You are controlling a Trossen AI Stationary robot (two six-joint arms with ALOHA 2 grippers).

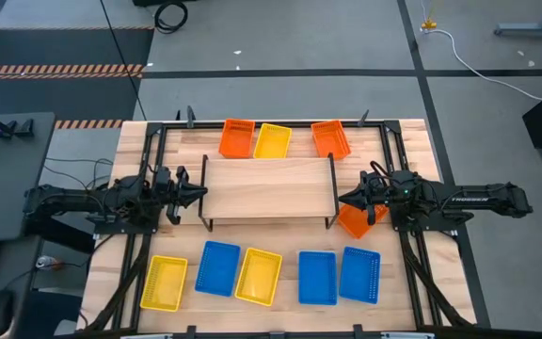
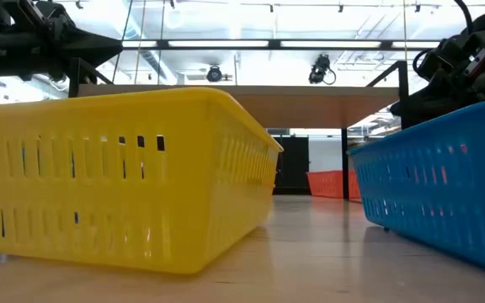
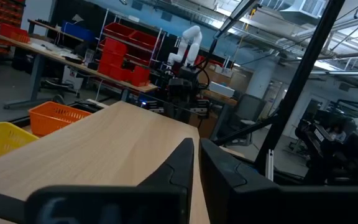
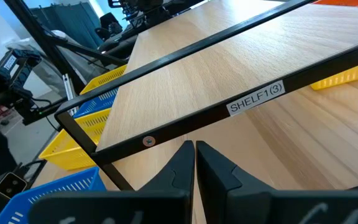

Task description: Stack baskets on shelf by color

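Note:
The light-wood shelf (image 1: 268, 191) stands mid-table on black legs with nothing on its top. Behind it lie an orange basket (image 1: 236, 137), a yellow basket (image 1: 272, 141) and another orange basket (image 1: 331, 138). The near row holds yellow (image 1: 163, 282), blue (image 1: 218, 268), yellow (image 1: 259, 276), blue (image 1: 317, 278) and blue (image 1: 359, 274) baskets. A third orange basket (image 1: 354, 221) lies askew on the table by the shelf's right near corner, partly hidden under my right arm. My left gripper (image 1: 199, 195) (image 3: 196, 155) hovers shut and empty at the shelf's left end. My right gripper (image 1: 343, 200) (image 4: 194, 152) is shut and empty at its right end.
Black frame rails (image 1: 149, 169) run along both sides of the table under the arms. In the low view a yellow basket (image 2: 125, 177) and a blue basket (image 2: 445, 194) fill the foreground. The shelf's edge carries a label (image 4: 257, 98). Bare table lies under the shelf.

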